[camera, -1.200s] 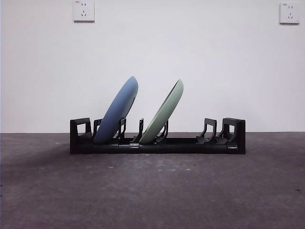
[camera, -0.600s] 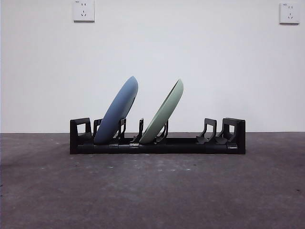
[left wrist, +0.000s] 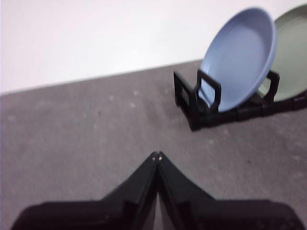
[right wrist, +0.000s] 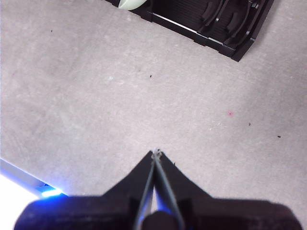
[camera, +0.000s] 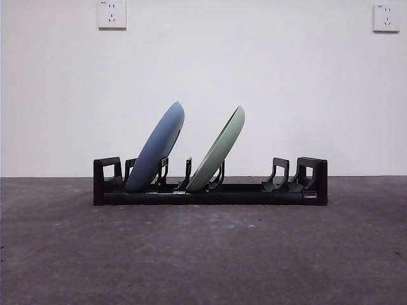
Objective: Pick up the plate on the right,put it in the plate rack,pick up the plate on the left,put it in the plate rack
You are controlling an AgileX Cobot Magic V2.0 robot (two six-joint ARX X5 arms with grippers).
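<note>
- One plate rack [camera: 210, 183] stood on the grey table [camera: 203, 254], lengthwise across the front view.
- Two plates were counted, both seated in the rack and leaning the same way: one blue plate [camera: 156, 147] near one blocky end, one green plate [camera: 218, 150] a few slots along.
- The remaining slots held nothing.
- Left gripper [left wrist: 157, 155]: jaws clenched together, grasping nothing, above bare table apart from the rack.
- Right gripper [right wrist: 156, 153]: jaws likewise pressed together, empty, above bare table.
</note>
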